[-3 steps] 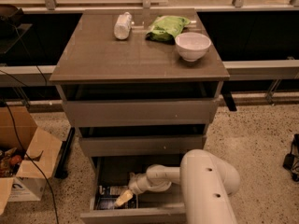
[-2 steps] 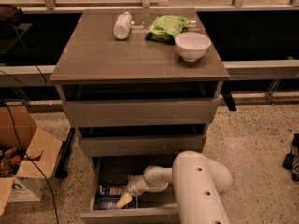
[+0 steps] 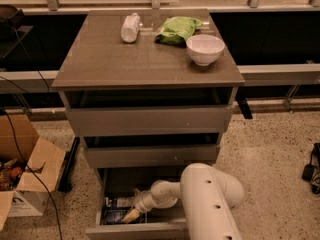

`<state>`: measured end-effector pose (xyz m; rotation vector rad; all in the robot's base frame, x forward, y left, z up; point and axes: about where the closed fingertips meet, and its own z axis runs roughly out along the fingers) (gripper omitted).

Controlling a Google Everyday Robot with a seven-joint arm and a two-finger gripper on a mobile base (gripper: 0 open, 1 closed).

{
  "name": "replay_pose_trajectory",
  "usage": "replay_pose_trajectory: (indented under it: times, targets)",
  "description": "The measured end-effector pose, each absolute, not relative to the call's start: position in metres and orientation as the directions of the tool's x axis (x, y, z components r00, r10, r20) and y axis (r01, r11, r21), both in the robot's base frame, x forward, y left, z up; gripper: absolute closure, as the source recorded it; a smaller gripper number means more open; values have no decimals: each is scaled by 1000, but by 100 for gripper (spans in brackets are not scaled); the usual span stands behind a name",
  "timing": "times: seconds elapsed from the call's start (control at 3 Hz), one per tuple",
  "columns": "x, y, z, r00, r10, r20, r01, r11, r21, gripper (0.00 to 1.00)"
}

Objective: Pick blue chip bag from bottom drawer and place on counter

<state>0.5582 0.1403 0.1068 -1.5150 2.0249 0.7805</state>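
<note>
Progress in the camera view sits at the picking stage, with nothing yet lifted. The bottom drawer (image 3: 136, 231) stands pulled out below the two drawers above it. The blue chip bag (image 3: 116, 209) lies on its floor toward the left side (dark and glossy, with pale patches). The robot's white arm (image 3: 210, 199) reaches down into the drawer from the right. The gripper (image 3: 131, 215) sits low at the bag's right edge, still open, not yet clenched on the bag. The counter (image 3: 125, 64) carries a white bowl (image 3: 205, 49), a bright green bag (image 3: 178, 29) and a pale bottle (image 3: 130, 27) lying on its side, all toward the back. No blue bag is among them. By my judgement the drawer is open and the arm is in place. Securing the bag, lifting it out of the drawer and setting it on the bare front part of the counter are all left to do.
</note>
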Motion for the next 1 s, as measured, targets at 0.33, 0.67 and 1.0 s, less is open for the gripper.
replay_pose_trajectory:
  times: [0.33,0.67,1.0]
  targets:
    - [552,144,111,-233,-694,-681,-971,205,123,50]
    - [548,148,135,-181,-681,-709,-978,198,60,73]
    - [545,146,169,-121,-647,-753,-978,209,-23,96]
